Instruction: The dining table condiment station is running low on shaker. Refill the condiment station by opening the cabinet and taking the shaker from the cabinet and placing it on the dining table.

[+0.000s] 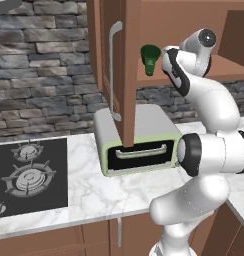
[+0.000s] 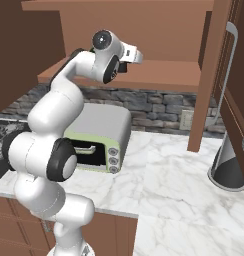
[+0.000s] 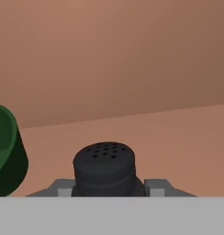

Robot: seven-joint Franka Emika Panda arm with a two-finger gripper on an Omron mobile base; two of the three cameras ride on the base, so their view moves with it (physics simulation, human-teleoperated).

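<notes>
Your arm reaches up into the open cabinet (image 1: 125, 65), its hand over the brown shelf. In the hand view the shaker (image 3: 104, 167) stands upright on that shelf floor, right between the two grey finger ends (its black perforated top faces the camera), with the gripper (image 3: 106, 187) set around its lower body. The fingers (image 3: 63, 189) sit just beside it on each side, but you cannot tell from these pictures whether they press on it or stand slightly off. A green cup (image 3: 6, 151) stands on the same shelf, near the shaker and to its left in that view; the left base view shows that cup (image 1: 150, 59) at the shelf's front edge. Below, a toaster oven (image 1: 136, 140) sits on the marble counter (image 1: 89, 195), beside the stove burners (image 1: 26, 175).
</notes>
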